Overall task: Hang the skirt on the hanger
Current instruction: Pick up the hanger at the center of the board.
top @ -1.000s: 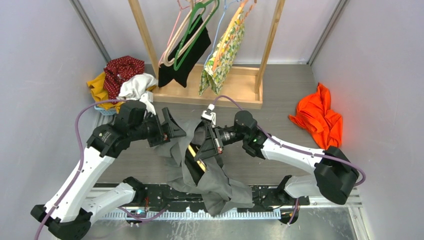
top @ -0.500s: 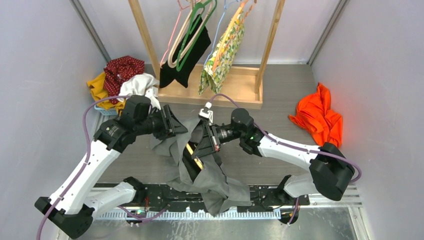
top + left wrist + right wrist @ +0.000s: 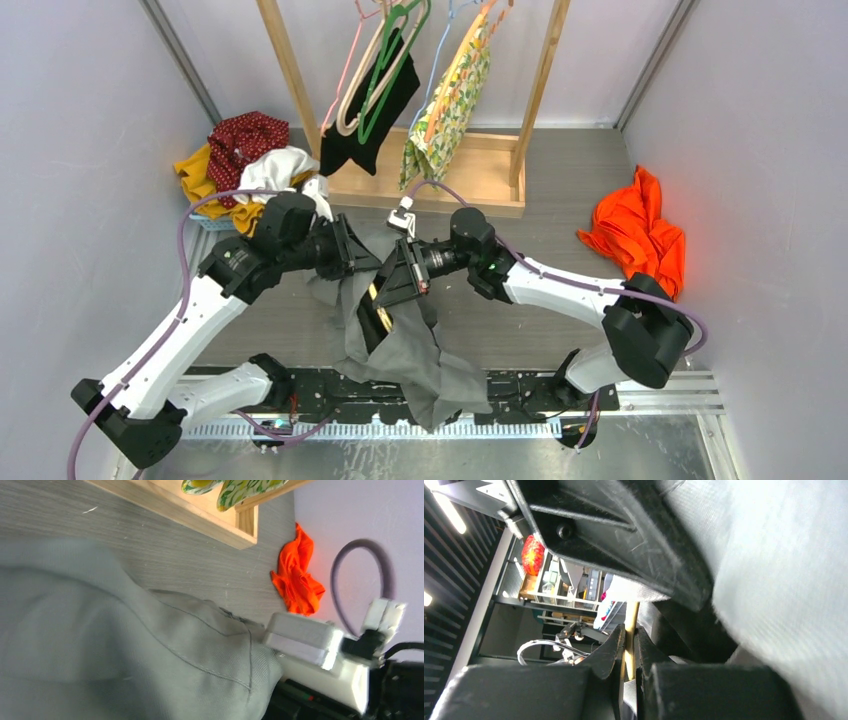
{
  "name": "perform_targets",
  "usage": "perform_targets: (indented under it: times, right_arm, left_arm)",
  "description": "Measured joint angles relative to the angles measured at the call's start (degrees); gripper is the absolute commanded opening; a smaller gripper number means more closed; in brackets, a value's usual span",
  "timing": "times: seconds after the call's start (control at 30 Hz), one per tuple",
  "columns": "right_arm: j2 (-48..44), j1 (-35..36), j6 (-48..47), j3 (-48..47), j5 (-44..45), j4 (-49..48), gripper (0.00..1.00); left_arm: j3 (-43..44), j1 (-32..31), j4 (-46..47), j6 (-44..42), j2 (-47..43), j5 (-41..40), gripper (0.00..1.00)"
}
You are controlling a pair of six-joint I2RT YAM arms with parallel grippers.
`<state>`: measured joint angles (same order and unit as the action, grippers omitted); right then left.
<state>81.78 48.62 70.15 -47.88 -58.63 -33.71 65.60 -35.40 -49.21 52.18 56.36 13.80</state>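
A grey skirt (image 3: 410, 350) hangs crumpled between both arms, its lower part trailing over the front rail. My right gripper (image 3: 400, 275) is shut on the thin yellow bar of the hanger (image 3: 378, 292), which lies partly inside the skirt. The right wrist view shows the hanger (image 3: 630, 620) pinched between the black fingers of the right gripper (image 3: 628, 632), with skirt cloth (image 3: 784, 570) beside it. My left gripper (image 3: 358, 258) sits at the skirt's upper left edge, closed onto a fold. Grey skirt (image 3: 125, 650) fills much of the left wrist view and hides the fingers.
A wooden clothes rack (image 3: 420, 180) stands behind, with hangers carrying a black garment (image 3: 365, 110) and a floral one (image 3: 450, 100). An orange cloth (image 3: 640, 235) lies at the right and a heap of clothes (image 3: 245, 160) at the left. Grey walls close both sides.
My left gripper has moved right toward the right gripper and narrowed its jaws onto the skirt. The right gripper, still holding the hanger, has shifted slightly left and back.
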Motion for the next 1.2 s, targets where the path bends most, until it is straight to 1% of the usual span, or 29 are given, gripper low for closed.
perform_targets:
  times: [0.03,0.07,0.13,0.27,0.3,0.33,0.37,0.47,0.5,0.53,0.57,0.7,0.83,0.97,1.07,1.2]
  right_arm:
    - [0.22,0.00,-0.31,-0.31,-0.02,0.28,0.01]
    - [0.48,0.02,-0.76,-0.46,0.28,0.39,0.01]
    - [1.77,0.46,-2.34,-0.94,0.94,0.39,0.01]
    - [3.04,0.35,-3.61,-2.47,0.28,0.50,0.02]
    - [3.15,0.33,-3.74,-2.67,0.13,0.59,0.07]
    - [3.26,0.31,-3.89,-2.91,-0.11,0.81,0.17]
    - [3.37,0.31,-4.04,-3.13,-0.33,1.11,0.25]
    - [3.39,0.02,-4.07,-3.43,-0.31,3.08,0.38]
    - [3.32,-0.28,-4.26,-3.50,-0.17,3.96,0.48]
    - [2.97,-0.79,-4.72,-3.61,0.04,5.42,0.56]
    - [2.40,-1.29,-5.29,-3.61,0.22,7.10,0.60]
    - [-3.26,-3.69,-10.19,-3.65,1.09,17.20,0.64]
    - [-11.47,-7.39,-16.63,-4.74,2.36,29.18,0.64]
    - [-18.08,-12.57,-22.10,-5.29,4.85,38.97,0.64]
    - [-20.33,-15.13,-24.20,-3.23,6.54,42.47,0.64]
    - [-20.28,-15.72,-25.46,0.70,7.85,45.81,0.64]
  left_arm:
    - [0.02,-0.37,0.37,0.72,0.24,-0.31,0.03]
    - [0.04,-0.57,1.27,1.97,0.42,-0.28,0.00]
    - [0.24,-1.55,3.87,4.11,0.81,-0.09,0.00]
    - [0.26,-2.21,4.57,4.07,0.98,-1.84,0.00]
    - [0.26,-2.25,4.61,4.02,0.98,-1.88,0.00]
    - [0.28,-2.38,4.68,3.76,0.98,-2.08,0.00]
    - [0.28,-2.45,4.66,3.45,1.01,-2.16,0.00]
    - [0.50,-2.78,4.26,2.21,1.16,-1.99,0.00]
    - [0.57,-3.15,3.74,1.18,1.29,-1.88,0.00]
    - [0.61,-3.41,2.99,0.24,1.44,-1.79,0.00]
    - [0.72,-3.58,2.10,-0.46,1.68,-1.77,0.00]
    - [3.04,-3.61,-1.79,-2.45,3.37,-1.25,0.00]
    - [9.66,-3.61,-5.44,-3.91,5.92,0.79,0.00]
    - [19.06,-3.61,-8.46,-4.85,9.25,3.67,0.00]
    - [28.13,-3.61,-10.99,-5.01,12.90,5.73,0.00]
    - [39.89,-3.61,-14.25,-5.42,17.88,7.85,0.00]
